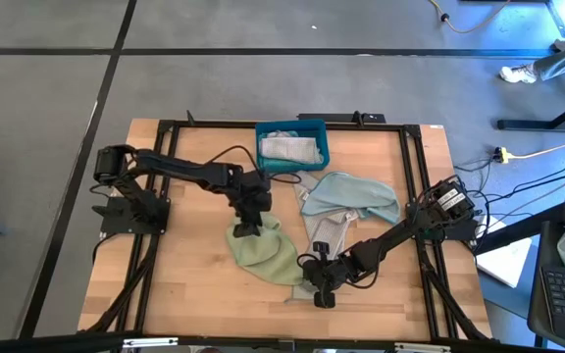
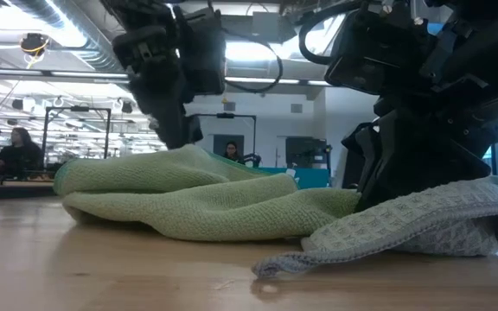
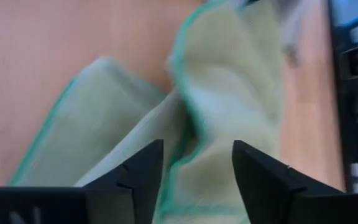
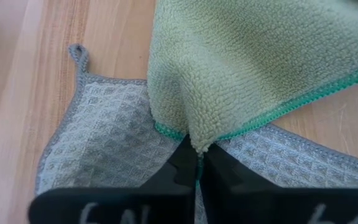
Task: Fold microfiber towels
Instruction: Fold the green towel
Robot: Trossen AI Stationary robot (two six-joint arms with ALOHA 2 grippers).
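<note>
- High view: the pale green towel (image 1: 263, 252) lay crumpled mid-table, left gripper (image 1: 248, 227) above its far edge; bare wood lay open toward the left.
- Left wrist view: jaws stood apart, nothing held.
- Right wrist view: right gripper (image 4: 197, 163) pinched the green corner shut; pulling could drag the grey towel (image 4: 98, 137) underneath.

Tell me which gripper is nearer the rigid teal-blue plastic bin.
Left. The left gripper hangs open over the pale green microfiber towel, just in front of the bin. The right gripper pinches that towel's corner over the table's front part, farther away.
</note>
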